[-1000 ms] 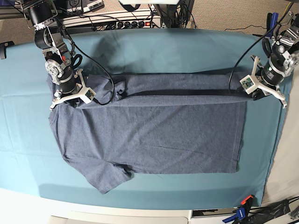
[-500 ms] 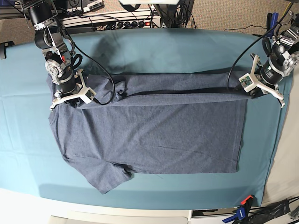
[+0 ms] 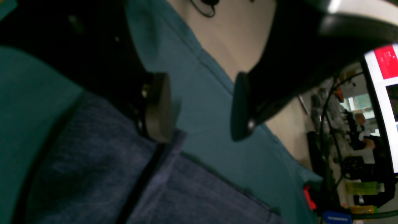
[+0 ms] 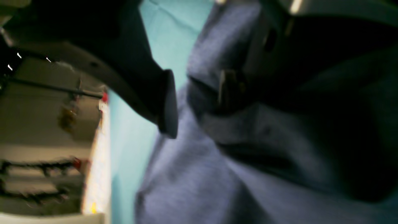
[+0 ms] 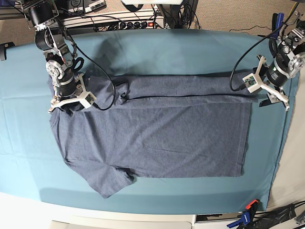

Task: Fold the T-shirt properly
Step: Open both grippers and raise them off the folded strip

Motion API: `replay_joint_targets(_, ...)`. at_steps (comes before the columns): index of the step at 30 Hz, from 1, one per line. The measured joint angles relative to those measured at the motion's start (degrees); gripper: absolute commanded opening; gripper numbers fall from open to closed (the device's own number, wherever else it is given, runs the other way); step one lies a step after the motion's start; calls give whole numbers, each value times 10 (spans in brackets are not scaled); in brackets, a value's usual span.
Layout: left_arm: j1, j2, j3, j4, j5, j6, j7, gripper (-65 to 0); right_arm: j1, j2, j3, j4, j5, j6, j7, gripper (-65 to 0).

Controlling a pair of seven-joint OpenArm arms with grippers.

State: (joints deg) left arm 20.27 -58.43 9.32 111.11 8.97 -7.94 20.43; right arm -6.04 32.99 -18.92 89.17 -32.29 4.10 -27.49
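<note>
The slate-blue T-shirt (image 5: 157,133) lies plain side up on the teal table cloth (image 5: 181,52). Its far edge is folded over into a long band (image 5: 186,88), and one sleeve (image 5: 109,183) sticks out at the front left. My left gripper (image 5: 272,97) is at the band's right end. In the left wrist view it (image 3: 199,107) is open and empty, with one pad (image 3: 158,107) at the shirt's corner (image 3: 93,161). My right gripper (image 5: 66,101) is at the band's left end. In the right wrist view it (image 4: 197,96) is open over the shirt fabric (image 4: 199,174).
A power strip and cables (image 5: 119,21) run along the table's back edge. A black cable (image 5: 108,83) from the right arm hangs over the shirt's collar end. A clamp (image 5: 248,213) sits at the front right corner. The cloth's right edge (image 5: 285,143) is close to the left arm.
The folded band was held slightly raised, with a shadow under it, and now lies flat. Both grippers have opened, and the left gripper has stayed nearly in place.
</note>
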Motion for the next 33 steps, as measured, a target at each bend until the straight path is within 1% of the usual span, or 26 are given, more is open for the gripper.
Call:
replay_joint_targets(1,0,0,0,0,0,0,0,-333,0,1,0,3,-10,-11,-9,-417)
replay_joint_targets(3,0,0,0,0,0,0,0,-333,0,4,0,11,-9,-17,-16,-417)
replay_joint_targets(4,0,0,0,0,-5,0,1,-333,0,4,0,15,-9,-28,-23,-417)
replay_joint_targets(8,1,0,0,0,-59,0,44,-333,0,4,0,50,-7,-33,-66,-417)
replay_joint_targets(9,2,0,0,5,-69,0,55,-333,0,5,0,65,-3,-30,-74,-417)
replay_joint_targets(10,2,3,0,12,-70,-5,67,-333,0,9,0,82,7,-10,-80,-417)
replay_joint_targets(11,3,8,0,19,-69,-5,75,-333,-2,17,0,103,16,18,-86,-417)
replay_joint_targets(13,10,12,0,38,-70,-12,85,-333,-13,34,0,147,37,52,-110,-417)
replay_joint_targets(14,16,11,0,49,-70,-11,91,-333,-23,45,0,167,47,63,-118,-417)
replay_joint_targets(17,37,10,0,71,-69,-10,100,-333,-64,74,2,210,44,63,-143,-417)
replay_joint_targets(19,51,10,0,78,-65,-11,101,-333,-91,87,14,215,40,64,-141,-417)
replay_joint_targets(22,73,10,0,81,-52,-11,112,-333,-137,111,57,215,37,66,-145,-417)
replay_joint_targets(26,98,9,0,81,-47,-11,117,-333,-194,143,113,216,37,76,-144,-417)
replay_joint_targets(28,112,9,0,82,-41,-12,122,-333,-228,157,131,230,53,80,-149,-417)
replay_joint_targets(29,120,9,0,83,-35,-13,123,-333,-245,162,137,242,67,88,-149,-417)
replay_joint_targets(31,143,9,0,92,-17,-16,125,-333,-278,164,144,269,98,104,-151,-417)
replay_joint_targets(32,153,9,0,97,-11,-17,126,-333,-294,164,145,282,113,104,-153,-416)
replay_joint_targets(33,162,9,0,101,-4,-16,125,-333,-309,164,144,294,115,108,-154,-415)
